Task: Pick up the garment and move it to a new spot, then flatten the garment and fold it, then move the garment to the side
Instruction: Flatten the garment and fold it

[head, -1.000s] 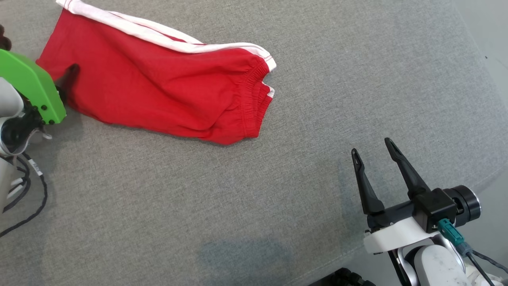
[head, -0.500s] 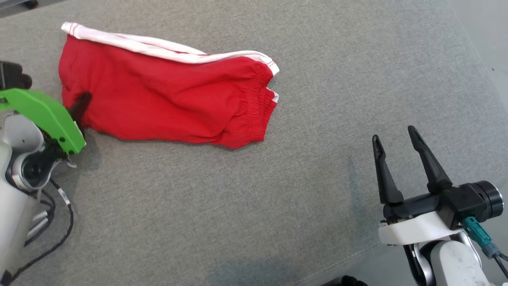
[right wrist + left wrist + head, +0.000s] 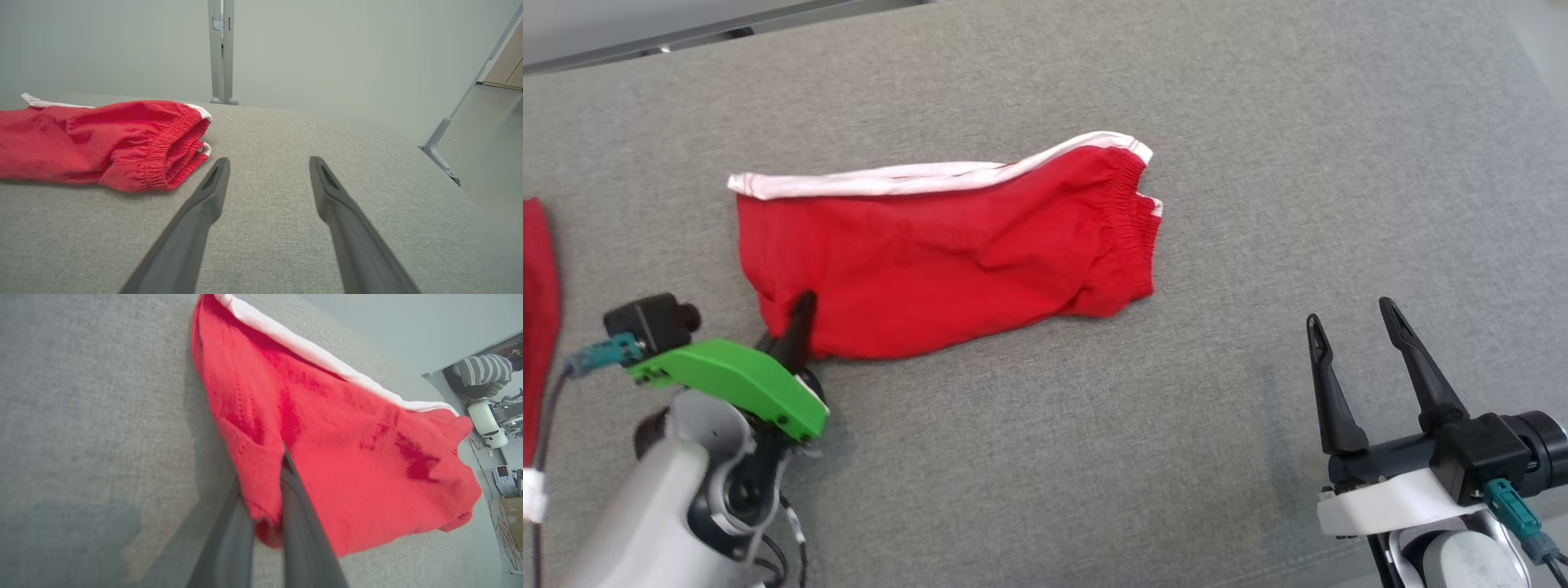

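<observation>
Now the left gripper [image 3: 802, 310] has clamped its fingers on the near-left corner of the shorts [image 3: 947, 253], which lie flat mid-desk [image 3: 1094, 457]. The right gripper [image 3: 1352, 331] hovers spread and empty. The left one is already dragging the shorts' left end toward the near side.

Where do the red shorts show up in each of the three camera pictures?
Head view: shorts centre-left, left hand pinching their near-left corner.
Left wrist view: shorts across middle and right, cloth clamped in the left hand.
Right wrist view: shorts at left, beyond the open right hand.
Shared landmark: the white stripe along one long edge.
</observation>
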Controlling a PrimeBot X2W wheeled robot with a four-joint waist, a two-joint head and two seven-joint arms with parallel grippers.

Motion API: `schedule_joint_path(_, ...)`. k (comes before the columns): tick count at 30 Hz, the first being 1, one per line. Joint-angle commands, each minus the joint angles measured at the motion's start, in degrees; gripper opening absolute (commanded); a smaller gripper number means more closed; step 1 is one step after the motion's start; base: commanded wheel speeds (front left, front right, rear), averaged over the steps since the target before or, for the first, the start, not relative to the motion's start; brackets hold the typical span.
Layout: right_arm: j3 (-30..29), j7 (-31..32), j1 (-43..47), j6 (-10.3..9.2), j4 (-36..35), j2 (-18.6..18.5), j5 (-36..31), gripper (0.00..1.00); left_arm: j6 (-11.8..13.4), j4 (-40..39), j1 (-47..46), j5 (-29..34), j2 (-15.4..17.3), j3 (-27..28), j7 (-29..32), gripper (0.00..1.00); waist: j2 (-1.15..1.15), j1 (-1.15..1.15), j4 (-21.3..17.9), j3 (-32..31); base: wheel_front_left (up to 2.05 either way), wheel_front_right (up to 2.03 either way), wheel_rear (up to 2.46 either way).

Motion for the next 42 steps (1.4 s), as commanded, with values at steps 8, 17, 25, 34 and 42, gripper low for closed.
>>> schedule_joint_path(8,-1.5,-0.2,2.5,-0.04,-0.2,-0.1,-2.3,1.0,4.4,-7.0,9.9,4.2,-4.2,-3.3,-7.5,0.0,0.5,0.0,9.2,-4.7,0.0,0.0,0.0)
schedule_joint_path(17,-1.5,-0.2,2.2,-0.04,1.0,-0.1,-2.3,1.0,4.1,-3.7,9.5,8.4,-5.7,-5.8,-11.7,0.0,0.5,0.0,11.4,-5.7,0.0,0.0,0.0)
schedule_joint_path(25,-1.5,-0.2,2.7,-0.04,1.5,-0.1,-1.0,1.0,3.7,-0.3,9.4,10.8,-4.8,-6.7,-14.0,0.41,0.5,0.0,10.6,-6.0,0.0,0.0,0.0)
schedule_joint_path(34,-2.0,-0.2,2.5,-0.04,1.6,-0.1,-0.9,1.0,8.1,-1.1,11.9,18.9,-2.7,-5.9,-19.1,1.0,0.5,0.0,10.5,-7.0,0.0,0.0,0.0)
schedule_joint_path(42,-3.5,-0.2,-0.8,-0.04,6.8,-0.2,1.5,1.0,9.5,-12.8,18.9,31.4,0.4,-0.6,-19.7,1.0,0.5,0.0,13.2,-8.4,0.0,0.0,0.0)
